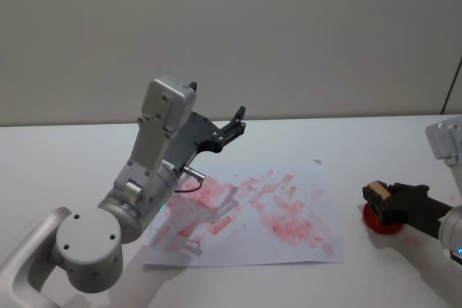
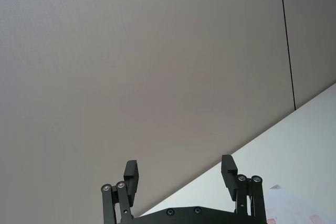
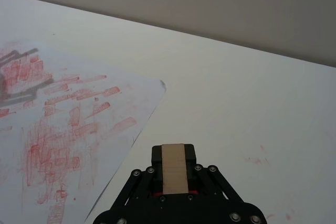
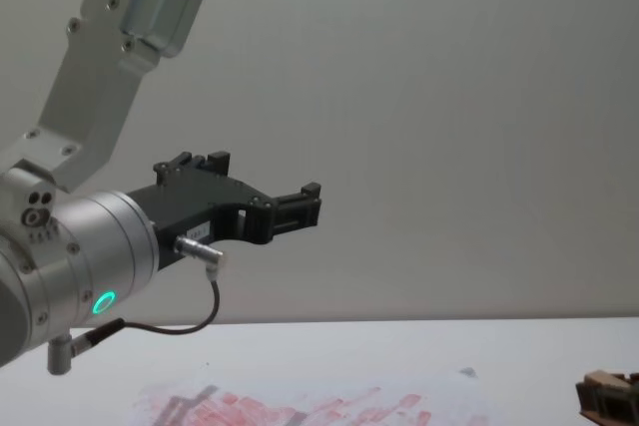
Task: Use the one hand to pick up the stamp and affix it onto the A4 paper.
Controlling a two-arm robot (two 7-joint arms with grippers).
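the black slim-fingered right gripper (image 1: 386, 203) is clamped on the small brown wooden rectangular stamp (image 3: 174, 168), sitting over a round red ink pad (image 1: 380, 221) on the white tabletop (image 1: 375, 142). the white a4 paper sheet covered in smudgy red prints (image 1: 289, 214) lies to the left of the stamp, near but apart, so the carry looks like it goes sideways toward the robot's left. the stamp's pale wood face runs lengthwise along the fingers. the right arm is plainly the nearer one. the left gripper (image 2: 180, 174) hangs raised above the paper's far left, fingers spread, holding nothing.
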